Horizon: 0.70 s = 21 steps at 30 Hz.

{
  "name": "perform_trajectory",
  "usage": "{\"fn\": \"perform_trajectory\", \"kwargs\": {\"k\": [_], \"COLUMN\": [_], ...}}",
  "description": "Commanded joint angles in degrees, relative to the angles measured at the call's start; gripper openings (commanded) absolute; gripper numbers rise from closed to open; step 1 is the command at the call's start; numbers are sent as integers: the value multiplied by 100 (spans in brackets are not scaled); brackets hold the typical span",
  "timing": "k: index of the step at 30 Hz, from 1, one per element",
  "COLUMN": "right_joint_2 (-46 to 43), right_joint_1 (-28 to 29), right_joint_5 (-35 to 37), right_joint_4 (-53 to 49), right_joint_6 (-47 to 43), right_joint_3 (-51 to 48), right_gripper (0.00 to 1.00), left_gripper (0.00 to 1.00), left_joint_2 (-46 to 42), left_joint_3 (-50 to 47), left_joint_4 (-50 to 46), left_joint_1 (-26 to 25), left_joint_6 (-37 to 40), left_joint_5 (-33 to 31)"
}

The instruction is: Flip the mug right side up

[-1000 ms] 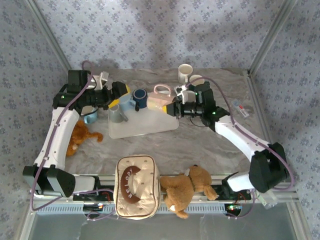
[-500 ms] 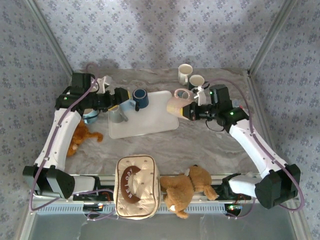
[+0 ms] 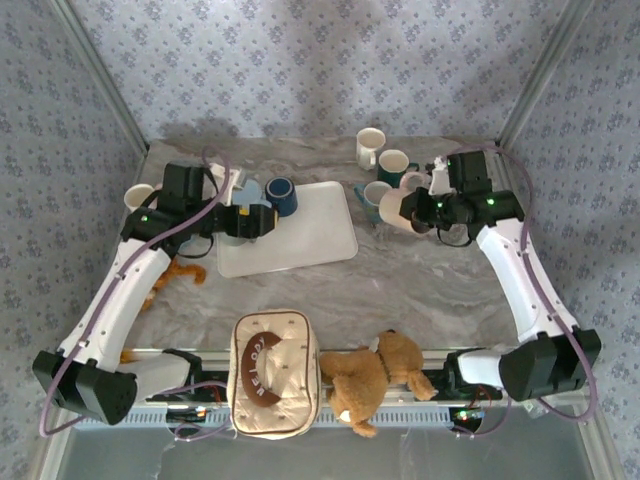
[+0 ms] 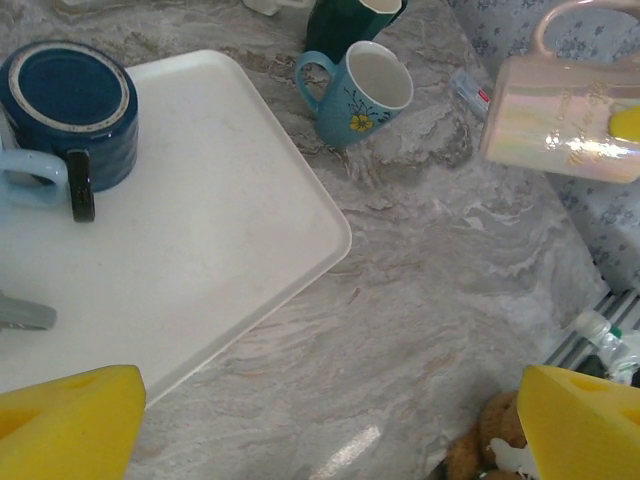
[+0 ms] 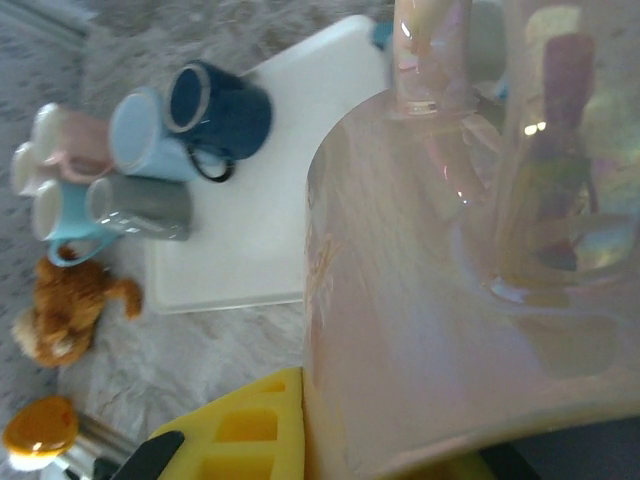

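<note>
The right gripper (image 3: 427,206) is clamped on the pink mug (image 3: 397,209) at upper right. The mug lies sideways, long axis left-right, handle toward the frame's top. The left gripper (image 4: 325,420) has its 2 fingers apart.

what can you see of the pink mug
The pink mug is glossy and pearly, likely glazed ceramic, with a pale pink loop handle and faint markings on its wall. It is tipped on its side, handle upward, base pointing left toward the tray, apparently lifted. The right gripper is shut on its rim end, and nothing else touches it.
</note>
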Motion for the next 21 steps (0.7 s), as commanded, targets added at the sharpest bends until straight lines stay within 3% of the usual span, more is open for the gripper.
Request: {"fn": "perform_trajectory", "kwargs": {"k": [1,21], "right_joint_2": [154,3222], "right_joint_1": [-146,-686], "right_joint_5": [608,842], "right_joint_4": [-264,-1052], "right_joint_6": [71,-689], "right_joint_3": [372,2511], "right_gripper": [0,0], "left_gripper": [95,97], "left_joint_2": [-56,-174], "left_joint_3": [22,-364], "left_joint_4": [167,-107], "left_joint_1": [-58,-182], "left_joint_6": [350,881], "left_joint_5": [-230,-839]}}
